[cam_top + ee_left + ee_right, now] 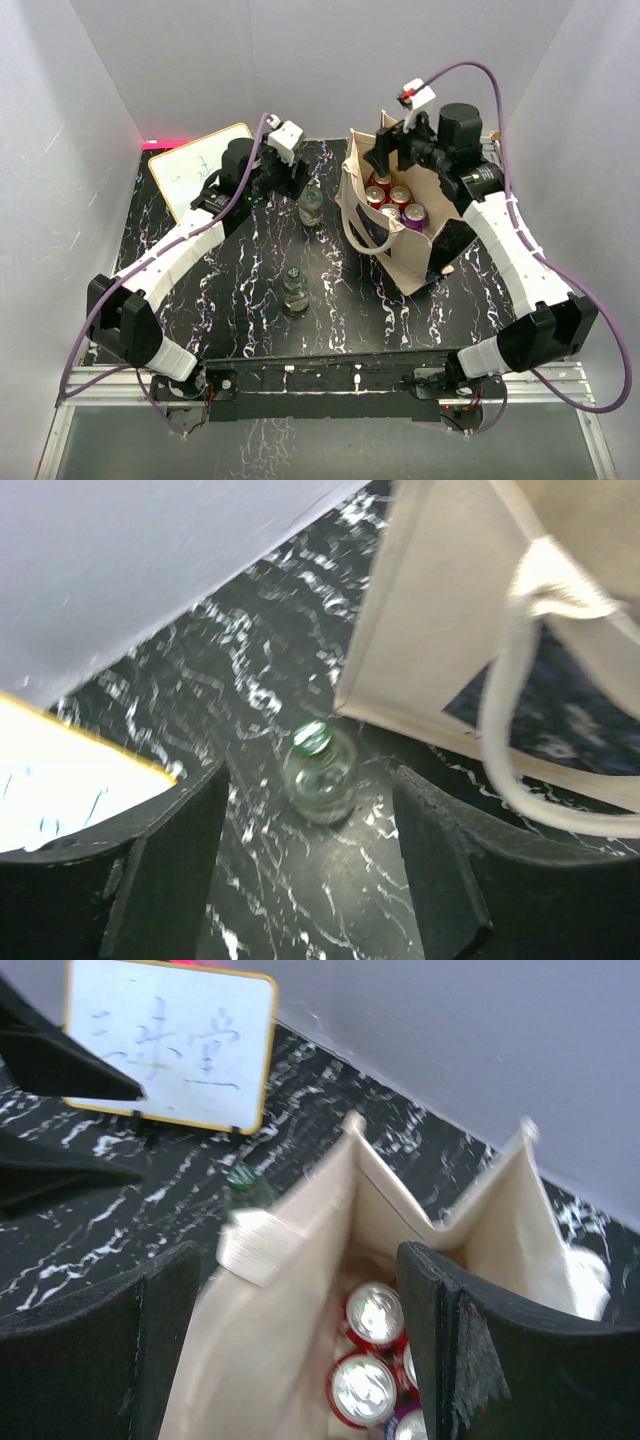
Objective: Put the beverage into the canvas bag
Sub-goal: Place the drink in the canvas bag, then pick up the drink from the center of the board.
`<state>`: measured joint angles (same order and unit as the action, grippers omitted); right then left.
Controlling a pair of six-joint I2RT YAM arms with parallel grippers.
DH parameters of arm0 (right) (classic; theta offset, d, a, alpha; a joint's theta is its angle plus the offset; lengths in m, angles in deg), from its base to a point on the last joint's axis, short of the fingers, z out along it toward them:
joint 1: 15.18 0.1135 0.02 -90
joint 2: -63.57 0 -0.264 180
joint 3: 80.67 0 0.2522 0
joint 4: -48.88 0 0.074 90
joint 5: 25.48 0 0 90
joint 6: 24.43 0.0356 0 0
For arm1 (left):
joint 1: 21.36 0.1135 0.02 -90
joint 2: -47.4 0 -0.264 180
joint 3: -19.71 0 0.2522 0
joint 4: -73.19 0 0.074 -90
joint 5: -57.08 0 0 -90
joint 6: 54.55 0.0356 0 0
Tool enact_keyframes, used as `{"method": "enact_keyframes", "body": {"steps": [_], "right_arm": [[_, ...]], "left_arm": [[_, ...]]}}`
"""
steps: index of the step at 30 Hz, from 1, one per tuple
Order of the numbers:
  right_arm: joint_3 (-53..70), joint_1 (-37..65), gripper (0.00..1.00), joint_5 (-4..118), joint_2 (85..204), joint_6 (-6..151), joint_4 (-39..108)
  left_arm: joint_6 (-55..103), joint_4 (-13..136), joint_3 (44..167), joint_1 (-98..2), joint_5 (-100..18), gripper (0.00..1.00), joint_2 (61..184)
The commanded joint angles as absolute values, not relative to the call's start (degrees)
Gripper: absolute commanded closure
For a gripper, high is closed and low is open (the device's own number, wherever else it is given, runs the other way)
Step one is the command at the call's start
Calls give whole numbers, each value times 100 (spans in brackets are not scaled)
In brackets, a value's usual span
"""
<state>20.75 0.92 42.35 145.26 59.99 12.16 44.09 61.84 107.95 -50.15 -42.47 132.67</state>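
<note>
From above, our left pincer (298, 180) hangs wide and empty by the far bottle (311, 205), which stands on the bench (240, 290) just beside the canvas bag (415, 265), with a second bottle (294, 290) nearer us. At the left wrist it lies ahead between the fingers (170, 870); a skewed closing could topple it or snag the bag's handle (500, 720). At the right wrist, our right pincer (297, 1255), spread and empty, hovers over cans (375, 1317) down inside the bag.
</note>
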Motion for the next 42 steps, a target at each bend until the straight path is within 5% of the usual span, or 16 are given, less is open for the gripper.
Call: {"method": "enact_keyframes", "body": {"steps": [1, 9, 24, 42], "right_arm": [[2965, 787, 19, 4532, 14902, 5881, 1242], [4484, 1603, 20, 4994, 16474, 5878, 590], [5948, 2108, 26, 6092, 18524, 5831, -62], [5403, 2018, 34, 6674, 18682, 5872, -204]], "left_arm": [[3740, 6188, 10492, -4624, -3460, 32, 12729], [3466, 6135, 10001, -3938, -2936, 22, 12310], [3479, 6045, 9843, -3557, -3147, 22, 11992], [3345, 6184, 9850, -3510, -3501, 23, 12140]]}}
